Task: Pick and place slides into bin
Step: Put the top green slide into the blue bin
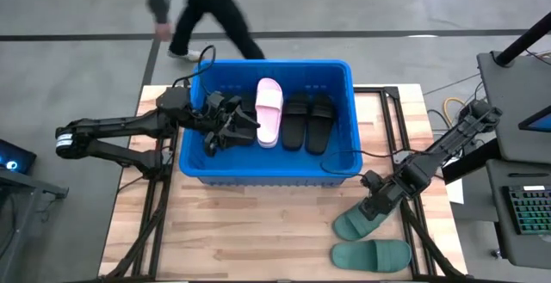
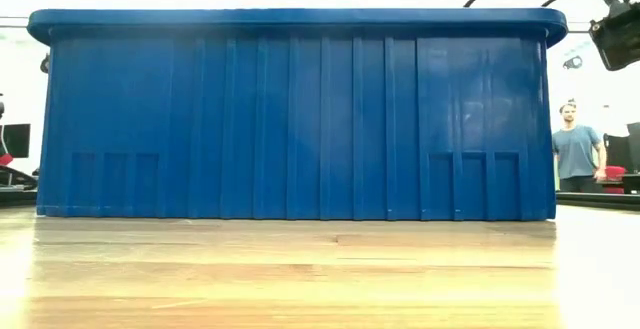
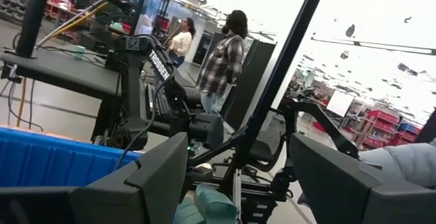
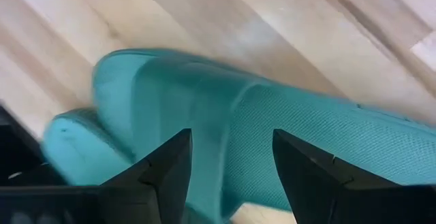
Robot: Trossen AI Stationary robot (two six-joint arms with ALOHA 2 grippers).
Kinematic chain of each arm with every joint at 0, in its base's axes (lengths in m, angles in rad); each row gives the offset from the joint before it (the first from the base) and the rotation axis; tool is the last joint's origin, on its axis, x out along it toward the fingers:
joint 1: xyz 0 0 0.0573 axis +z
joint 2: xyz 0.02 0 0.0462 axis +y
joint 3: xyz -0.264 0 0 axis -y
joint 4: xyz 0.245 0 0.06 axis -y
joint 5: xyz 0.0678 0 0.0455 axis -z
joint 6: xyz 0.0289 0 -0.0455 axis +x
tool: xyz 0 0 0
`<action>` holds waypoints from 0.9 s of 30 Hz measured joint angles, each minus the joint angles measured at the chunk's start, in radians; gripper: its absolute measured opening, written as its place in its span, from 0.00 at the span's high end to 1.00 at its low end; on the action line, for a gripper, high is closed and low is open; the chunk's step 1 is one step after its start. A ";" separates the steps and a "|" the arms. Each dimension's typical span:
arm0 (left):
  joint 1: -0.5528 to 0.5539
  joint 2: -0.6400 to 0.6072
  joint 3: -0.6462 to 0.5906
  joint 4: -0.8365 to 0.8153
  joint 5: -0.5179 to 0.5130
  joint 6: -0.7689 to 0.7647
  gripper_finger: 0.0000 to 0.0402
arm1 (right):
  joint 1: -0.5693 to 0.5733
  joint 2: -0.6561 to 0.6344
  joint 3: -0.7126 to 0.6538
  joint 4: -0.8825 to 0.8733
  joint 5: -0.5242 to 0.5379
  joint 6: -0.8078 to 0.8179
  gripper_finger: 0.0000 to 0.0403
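Meanwhile, both end effectors gape: left (image 1: 245, 128) high above the bin (image 1: 258, 169), right (image 1: 368, 211) above a green slide (image 1: 355, 224).

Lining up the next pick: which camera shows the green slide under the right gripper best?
The high view: the right gripper hangs open over the green slide beside its mate. The right wrist view shows only a close-up of the pair. The low view misses it.
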 joint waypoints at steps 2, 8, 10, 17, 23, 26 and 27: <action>0.000 0.000 0.000 0.000 0.009 0.000 0.39 | 0.000 0.023 -0.005 0.010 0.000 -0.004 0.52; 0.000 -0.001 0.000 -0.003 0.024 0.000 0.39 | 0.002 0.082 -0.011 0.080 -0.038 -0.046 0.52; 0.000 -0.001 0.000 -0.008 0.025 0.000 0.39 | 0.002 0.111 -0.014 0.086 -0.084 -0.052 0.52; 0.000 -0.001 0.000 -0.018 0.027 0.000 0.39 | 0.005 0.175 -0.016 0.109 -0.127 -0.013 0.57; 0.000 -0.001 0.000 -0.019 0.028 0.000 0.39 | 0.006 0.170 -0.018 0.185 -0.113 -0.015 0.77; 0.000 -0.001 0.000 -0.025 0.029 0.000 0.39 | 0.006 0.166 -0.018 0.218 -0.113 -0.031 0.89; 0.000 -0.001 0.000 -0.025 0.029 0.000 0.39 | 0.006 0.165 -0.018 0.221 -0.113 -0.033 0.92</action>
